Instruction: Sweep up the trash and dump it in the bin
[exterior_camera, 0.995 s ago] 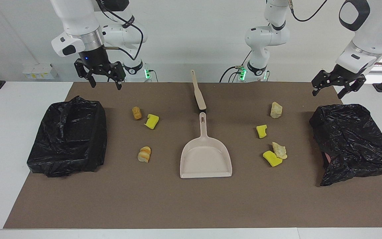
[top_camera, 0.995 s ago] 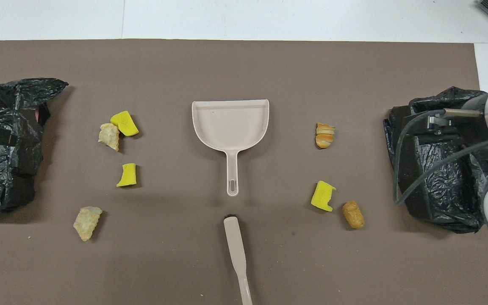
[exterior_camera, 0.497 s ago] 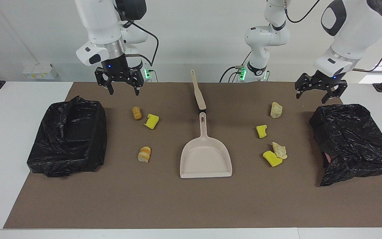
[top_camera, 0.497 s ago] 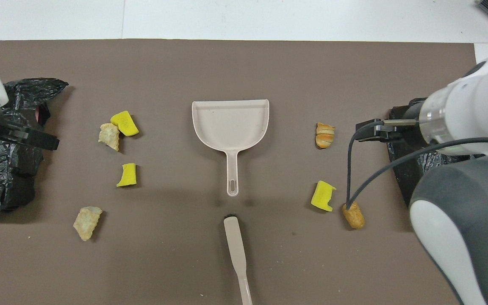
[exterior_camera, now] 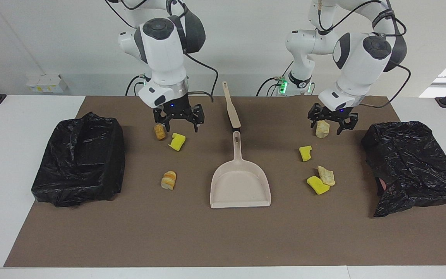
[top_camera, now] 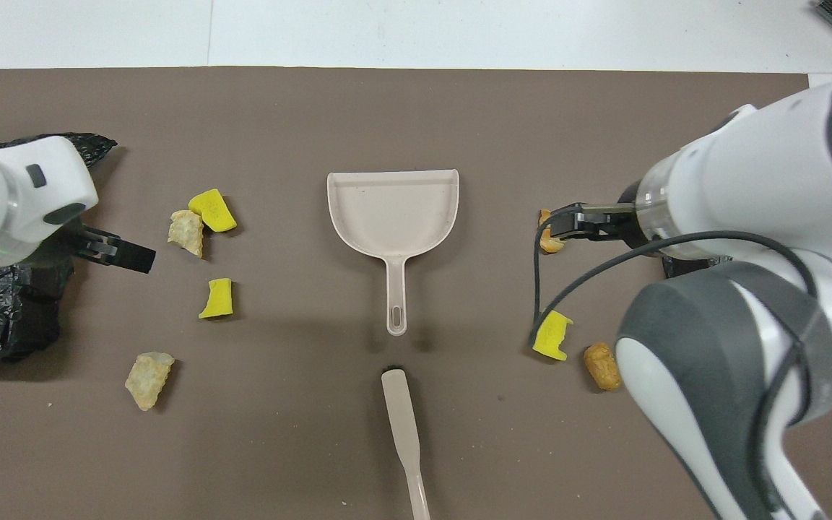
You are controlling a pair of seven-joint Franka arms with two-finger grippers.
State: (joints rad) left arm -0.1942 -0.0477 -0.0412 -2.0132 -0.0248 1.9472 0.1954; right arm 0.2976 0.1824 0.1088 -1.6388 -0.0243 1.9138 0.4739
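Note:
Seven scraps of trash lie on the brown mat (exterior_camera: 223, 236). Toward the right arm's end are a golden-brown lump (exterior_camera: 160, 132) (top_camera: 601, 365), a yellow sponge chunk (exterior_camera: 177, 142) (top_camera: 552, 336) and a bread-like lump (exterior_camera: 168, 180). Toward the left arm's end are a pale lump (exterior_camera: 322, 129) (top_camera: 148, 378), a yellow chunk (exterior_camera: 305, 153) (top_camera: 217, 298), and another yellow chunk (exterior_camera: 317, 185) (top_camera: 212, 210) touching a tan lump (exterior_camera: 326, 175) (top_camera: 185, 232). My right gripper (exterior_camera: 181, 127) hangs open and empty above the mat near the bread-like lump. My left gripper (exterior_camera: 325, 128) hangs open and empty above the mat near the tan lump and the single yellow chunk.
A beige dustpan (exterior_camera: 240, 186) (top_camera: 392, 213) lies mid-mat with its handle toward the robots. A beige brush (exterior_camera: 231, 106) (top_camera: 403, 419) lies in line with it, nearer to the robots. A black-bagged bin stands at the right arm's end (exterior_camera: 79, 159) and another at the left arm's end (exterior_camera: 412, 166).
Both arms have swung inward from over the bins toward the middle of the mat and come lower. Both grippers stay open and empty. The trash, dustpan and brush have not moved.

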